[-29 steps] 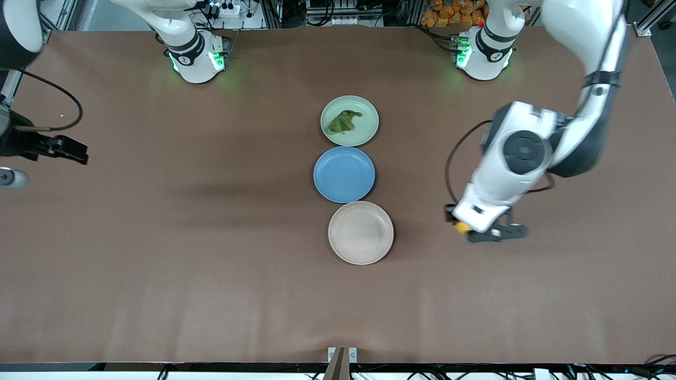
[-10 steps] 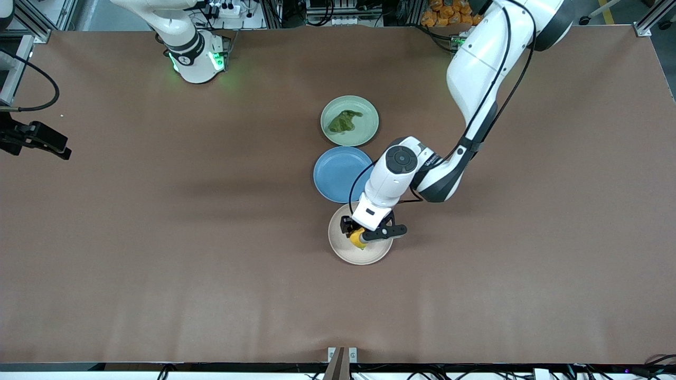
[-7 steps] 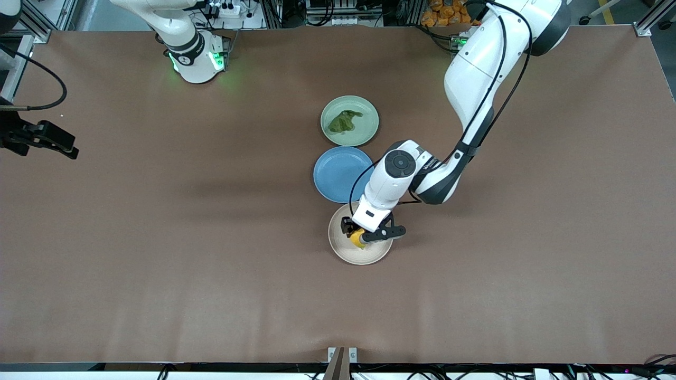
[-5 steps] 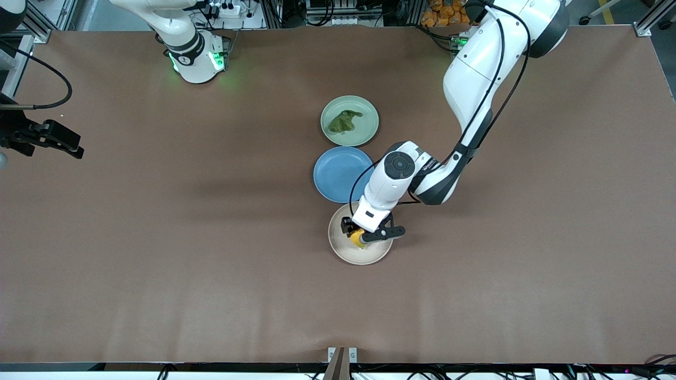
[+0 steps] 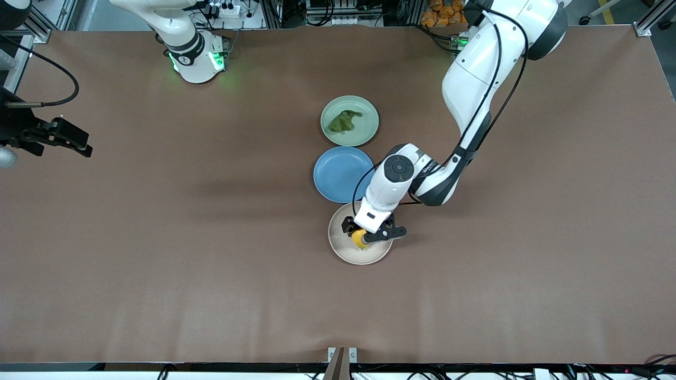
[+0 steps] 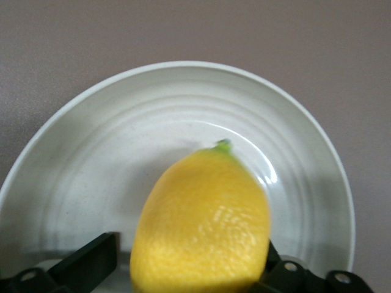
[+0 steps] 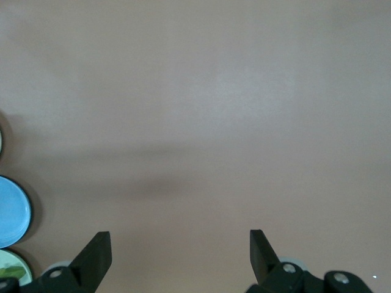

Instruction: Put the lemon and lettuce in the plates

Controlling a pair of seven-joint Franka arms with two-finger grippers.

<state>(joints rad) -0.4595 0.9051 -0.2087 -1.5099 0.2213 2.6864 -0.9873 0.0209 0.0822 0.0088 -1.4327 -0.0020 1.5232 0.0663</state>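
Observation:
The yellow lemon [image 5: 359, 238] is in the cream-white plate [image 5: 346, 256], the plate nearest the front camera. My left gripper [image 5: 365, 235] is low over that plate, open, with the lemon [image 6: 201, 226] between its fingers; a gap shows beside one finger [image 6: 98, 262]. The plate's rim [image 6: 91, 110] rings the lemon in the left wrist view. The dark green lettuce [image 5: 343, 121] lies in the pale mint plate [image 5: 367, 132], the plate farthest from the camera. My right gripper [image 5: 74, 142] is open and empty, up over the right arm's end of the table, and shows in its wrist view [image 7: 180, 250].
An empty blue plate [image 5: 338, 174] sits between the mint and cream plates; the left arm's wrist overhangs its edge. The right wrist view shows bare brown table [image 7: 214, 122] with the blue plate [image 7: 11, 210] at one side.
My left arm carried the lemon from the table at its own end to the cream plate and lowered it. Over the last second it barely shifted. The right gripper drifted slightly.

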